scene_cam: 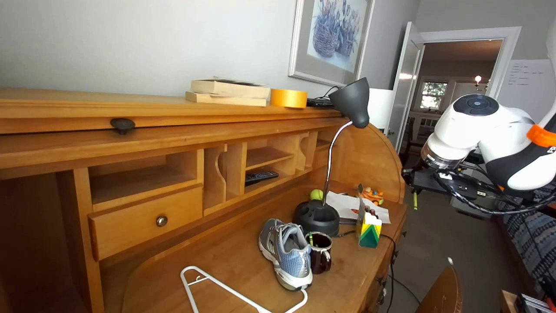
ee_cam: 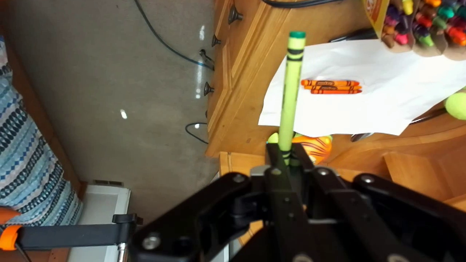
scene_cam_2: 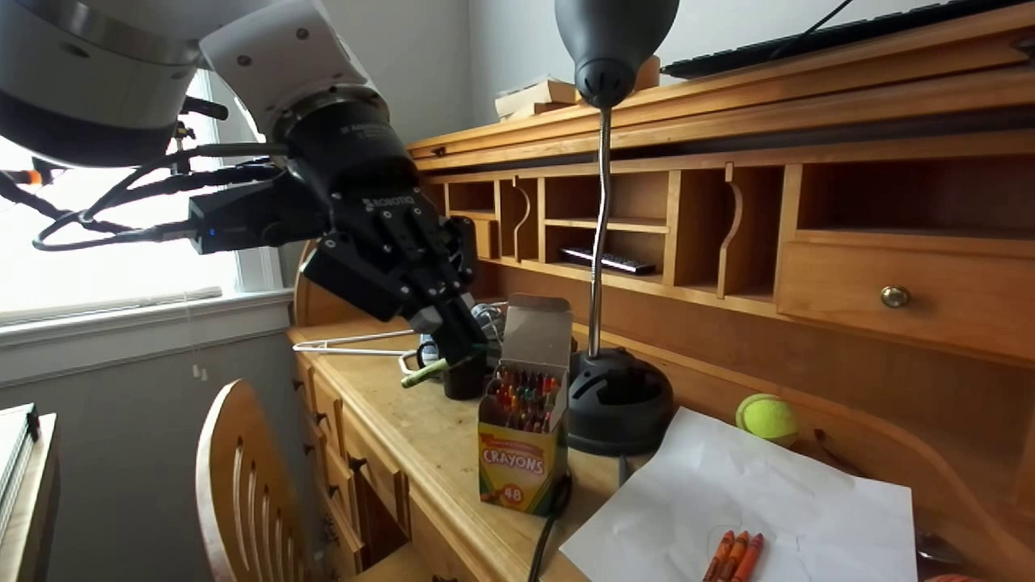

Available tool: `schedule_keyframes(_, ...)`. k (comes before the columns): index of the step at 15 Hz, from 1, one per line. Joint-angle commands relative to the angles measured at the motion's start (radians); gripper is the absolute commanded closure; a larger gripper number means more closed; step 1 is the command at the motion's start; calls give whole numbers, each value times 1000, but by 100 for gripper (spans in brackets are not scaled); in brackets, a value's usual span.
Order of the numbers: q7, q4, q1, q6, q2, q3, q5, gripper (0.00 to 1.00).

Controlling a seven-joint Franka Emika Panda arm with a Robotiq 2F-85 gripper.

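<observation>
My gripper [ee_cam: 287, 154] is shut on one end of a yellow-green crayon [ee_cam: 291, 91], whose long free part points away from the fingertips. In an exterior view the same crayon [scene_cam_2: 424, 373] slants out from the fingers, left of an open crayon box [scene_cam_2: 511, 469] full of many colours. From another angle it shows as a small strip beneath the gripper, past the desk's edge. A dark mug [scene_cam: 320, 261] with a green crayon [scene_cam: 311, 238] in it stands by the shoe. Several orange-red crayons [ee_cam: 330, 87] lie together on white paper [ee_cam: 382, 105].
A black desk lamp [scene_cam_2: 618, 404] rises beside the box. On the desk are a grey-blue shoe [scene_cam: 289, 254], a white hanger [scene_cam: 226, 287], a tennis ball [scene_cam_2: 766, 418] and an orange toy [ee_cam: 315, 147]. A wooden chair [scene_cam_2: 242, 485] stands in front; a cable [scene_cam_2: 542, 533] runs past the box.
</observation>
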Motion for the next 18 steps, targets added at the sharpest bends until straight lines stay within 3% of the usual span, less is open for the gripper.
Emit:
schedule_keyframes(1, 58, 1, -49, 46, 79, 57, -39, 97)
schedule_keyframes(5, 40, 11, -108, 97, 151, 144, -14, 97)
schedule_keyframes(13, 23, 112, -322, 248, 318, 385, 39, 97)
schedule_keyframes(18, 15, 161, -419, 362, 415, 513, 117, 97)
